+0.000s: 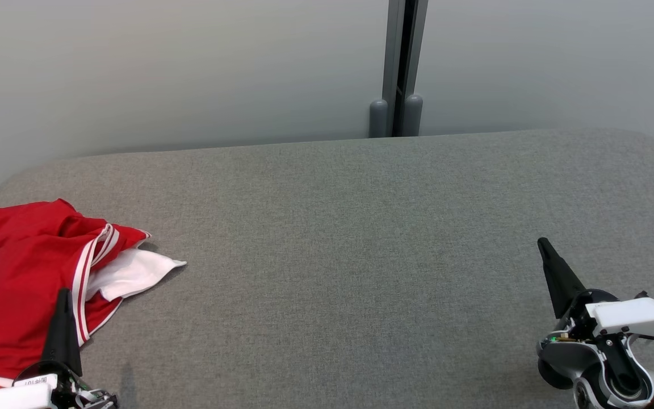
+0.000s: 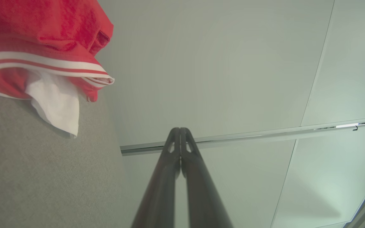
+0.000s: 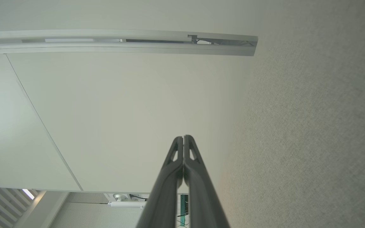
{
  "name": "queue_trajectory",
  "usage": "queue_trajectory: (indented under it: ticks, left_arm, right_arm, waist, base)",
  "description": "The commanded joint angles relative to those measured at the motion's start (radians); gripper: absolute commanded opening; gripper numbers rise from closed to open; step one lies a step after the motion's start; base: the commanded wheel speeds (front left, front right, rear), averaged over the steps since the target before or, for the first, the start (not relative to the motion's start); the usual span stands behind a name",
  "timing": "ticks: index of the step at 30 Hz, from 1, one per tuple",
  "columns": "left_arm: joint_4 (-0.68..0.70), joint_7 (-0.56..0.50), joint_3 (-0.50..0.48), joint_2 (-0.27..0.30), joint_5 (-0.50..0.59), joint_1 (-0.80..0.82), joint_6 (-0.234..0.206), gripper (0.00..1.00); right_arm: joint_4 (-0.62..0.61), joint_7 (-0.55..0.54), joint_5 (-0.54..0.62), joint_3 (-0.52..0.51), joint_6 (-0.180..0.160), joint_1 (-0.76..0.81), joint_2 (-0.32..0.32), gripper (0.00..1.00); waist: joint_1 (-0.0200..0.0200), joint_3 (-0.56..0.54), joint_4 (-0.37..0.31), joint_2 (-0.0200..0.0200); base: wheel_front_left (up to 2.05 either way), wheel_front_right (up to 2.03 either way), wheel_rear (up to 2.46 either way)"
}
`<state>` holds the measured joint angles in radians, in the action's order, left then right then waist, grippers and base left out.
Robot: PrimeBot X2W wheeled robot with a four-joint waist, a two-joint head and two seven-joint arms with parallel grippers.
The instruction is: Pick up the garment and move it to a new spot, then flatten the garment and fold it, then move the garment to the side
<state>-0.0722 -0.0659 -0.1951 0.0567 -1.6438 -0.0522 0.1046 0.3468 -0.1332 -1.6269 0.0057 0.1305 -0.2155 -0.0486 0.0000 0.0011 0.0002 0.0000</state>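
A wide padded surface point(image 1: 361, 227) covered in grey, finely woven cloth stretches across the head view, its far corners rounded. Behind it stand smooth, matte, pale wall panels point(image 1: 191, 68), split by a slim vertical grey metal post point(image 1: 399, 62) with two rounded caps at its foot.

The garment point(image 1: 20, 272) lies crumpled at the left edge of the surface, near the front. It is bright red, soft-looking fabric, bunched into loose folds, with narrow white stripes along a hem. A flat, pointed flap of plain white cloth point(image 1: 131, 272) sticks out from under its right side onto the grey weave. In the left wrist view the garment point(image 2: 40, 34) sits in the upper left corner, apart from the fingers.

The left gripper point(image 1: 64, 292) rises from the lower left as a thin, dark, tapering spike, seen against the red cloth. Its two smooth, dark fingers are pressed together with nothing between them point(image 2: 180, 129).

The right gripper point(image 1: 543, 244) stands at the lower right above bare grey fabric, on a white and grey wrist housing point(image 1: 633, 315). Its fingers are likewise clenched tip to tip and empty point(image 3: 183, 137).
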Motion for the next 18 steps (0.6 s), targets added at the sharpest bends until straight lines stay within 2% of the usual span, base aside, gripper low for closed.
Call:
queue_trajectory:
  ticks: [1, 5, 6, 18]
  left_arm:
    - [0.003, -0.003, -0.005, 0.005, 0.006, 0.014, -0.001, 0.0]
    - [0.003, -0.004, -0.005, 0.005, 0.006, 0.014, -0.001, 0.0]
    - [0.0, 0.0, 0.0, 0.0, 0.0, 0.0, 0.0, 1.0]
    - [-0.033, 0.036, 0.029, -0.013, 0.027, 0.003, 0.003, 1.0]
  right_arm:
    - [0.004, -0.001, 0.0, -0.002, 0.0, -0.003, -0.004, 0.0]
    - [0.004, -0.001, 0.0, -0.002, 0.0, -0.003, -0.004, 0.0]
    - [0.0, 0.0, 0.0, 0.0, 0.0, 0.0, 0.0, 1.0]
    - [-0.002, 0.044, 0.041, -0.002, 0.0, 0.033, 0.003, 1.0]
  waist:
    - [0.0, 0.0, 0.0, 0.0]
    - [0.0, 0.0, 0.0, 0.0]
    - [0.0, 0.0, 0.0, 0.0]
    - [0.0, 0.002, -0.001, 0.0]
  base:
    - [0.0, 0.0, 0.0]
    - [0.0, 0.0, 0.0]
    - [0.0, 0.0, 0.0]
    - [0.0, 0.0, 0.0]
